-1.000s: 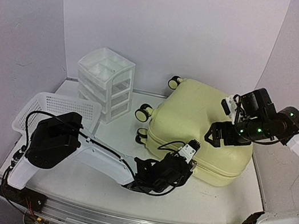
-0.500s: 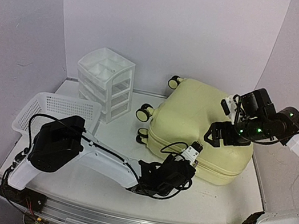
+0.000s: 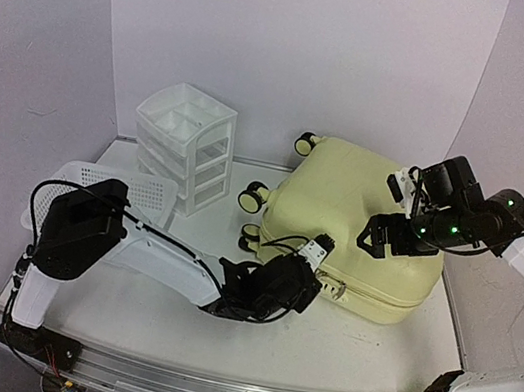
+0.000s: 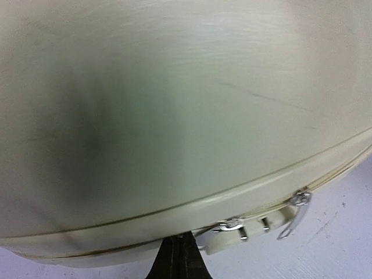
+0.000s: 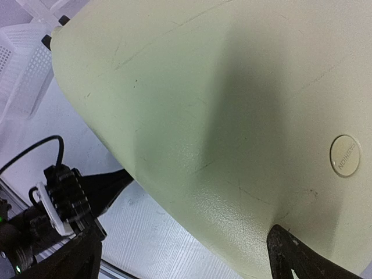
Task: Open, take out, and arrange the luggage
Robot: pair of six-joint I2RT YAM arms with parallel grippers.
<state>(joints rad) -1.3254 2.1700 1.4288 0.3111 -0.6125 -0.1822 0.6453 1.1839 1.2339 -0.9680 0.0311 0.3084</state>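
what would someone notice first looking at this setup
The big pale yellow suitcase lies closed and fills the middle of the top view. The left gripper is shut at its near zip seam, beside the metal zip pulls, and the right gripper hangs open over its top. A white drawer unit and a mesh basket stand to its left.

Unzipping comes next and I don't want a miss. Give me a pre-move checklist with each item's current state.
1. Luggage lies flat and closed: ok.
2. Left gripper shut: ok.
3. Left gripper actually holds a zipper pull: cannot tell; the pulls show just right of its tip.
4. Right gripper open over the luggage: ok.
5. Right gripper steadying the luggage: cannot tell.
6. Drawers clear of both arms: ok.
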